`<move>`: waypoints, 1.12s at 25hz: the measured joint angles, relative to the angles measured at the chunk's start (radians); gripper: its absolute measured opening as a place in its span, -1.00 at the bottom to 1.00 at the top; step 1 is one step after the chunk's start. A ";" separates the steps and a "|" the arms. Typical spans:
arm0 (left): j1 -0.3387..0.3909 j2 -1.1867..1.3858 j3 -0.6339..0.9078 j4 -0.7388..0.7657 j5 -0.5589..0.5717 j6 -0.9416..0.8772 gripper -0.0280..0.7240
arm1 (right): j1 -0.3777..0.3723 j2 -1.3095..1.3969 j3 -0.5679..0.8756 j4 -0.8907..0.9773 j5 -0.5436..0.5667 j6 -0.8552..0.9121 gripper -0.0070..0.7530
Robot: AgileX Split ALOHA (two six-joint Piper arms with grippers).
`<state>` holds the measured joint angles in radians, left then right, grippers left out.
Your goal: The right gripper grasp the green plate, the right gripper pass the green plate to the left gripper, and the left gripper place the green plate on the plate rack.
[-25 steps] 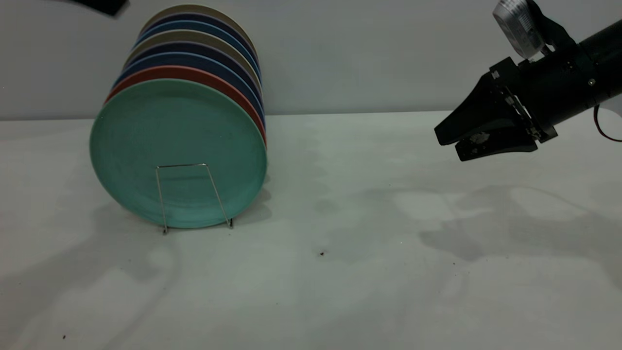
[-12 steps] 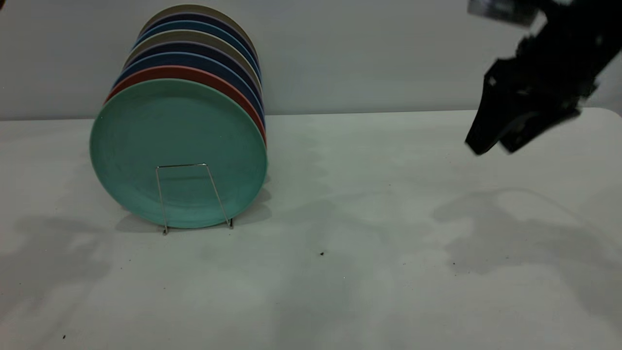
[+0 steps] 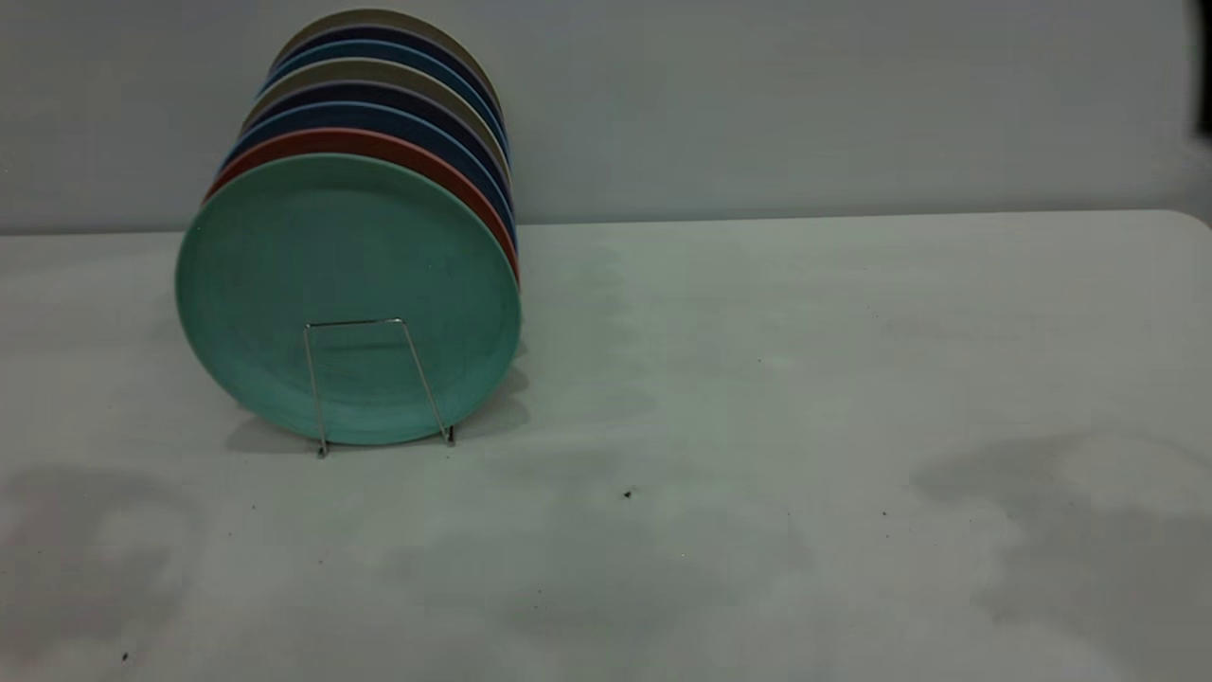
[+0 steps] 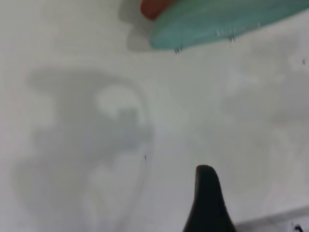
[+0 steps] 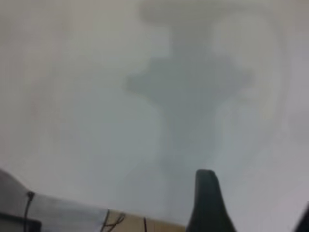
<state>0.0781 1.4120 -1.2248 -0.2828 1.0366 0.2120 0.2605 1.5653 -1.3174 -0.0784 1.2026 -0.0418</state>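
Observation:
The green plate [image 3: 346, 284] stands upright at the front of a row of plates in the plate rack [image 3: 376, 379], left of the table's middle. Its rim also shows in the left wrist view [image 4: 217, 21], far from the left gripper [image 4: 253, 200]. Of that gripper only one dark finger [image 4: 207, 198] shows, alone over bare table and holding nothing. The right gripper [image 5: 256, 208] hangs over bare table, jaws apart and empty. Neither gripper shows in the exterior view, except perhaps as a dark sliver [image 3: 1203, 66] at its right edge.
Behind the green plate stand a salmon-pink plate [image 3: 379, 142], dark blue plates [image 3: 379, 116] and beige ones. The white table [image 3: 757, 379] spreads to the right of the rack, with arm shadows on it. A grey wall closes the back.
The right gripper has risen and pulled away to the right, out of the exterior view. The dark piece of the left arm at top left has also gone. The plates have not moved.

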 joint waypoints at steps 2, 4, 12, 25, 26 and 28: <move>0.000 -0.025 0.000 0.004 0.034 -0.001 0.54 | 0.000 -0.054 0.002 -0.005 0.013 0.017 0.42; 0.000 -0.054 0.001 0.013 0.063 -0.001 0.54 | 0.000 -0.118 0.021 0.004 0.017 0.025 0.42; 0.000 -0.228 0.103 0.019 0.125 0.000 0.46 | 0.000 -0.395 0.205 0.088 0.028 0.035 0.42; 0.000 -0.852 0.575 0.019 0.117 -0.001 0.45 | 0.000 -0.941 0.665 0.095 0.034 -0.033 0.42; 0.000 -0.914 0.601 0.019 0.120 -0.001 0.45 | 0.000 -0.995 0.692 0.095 0.023 -0.036 0.42; 0.000 -1.028 0.641 0.019 0.124 -0.002 0.45 | 0.000 -1.097 0.745 0.095 0.001 -0.037 0.42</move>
<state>0.0781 0.3844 -0.5842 -0.2642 1.1606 0.2099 0.2605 0.4679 -0.5728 0.0168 1.2033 -0.0787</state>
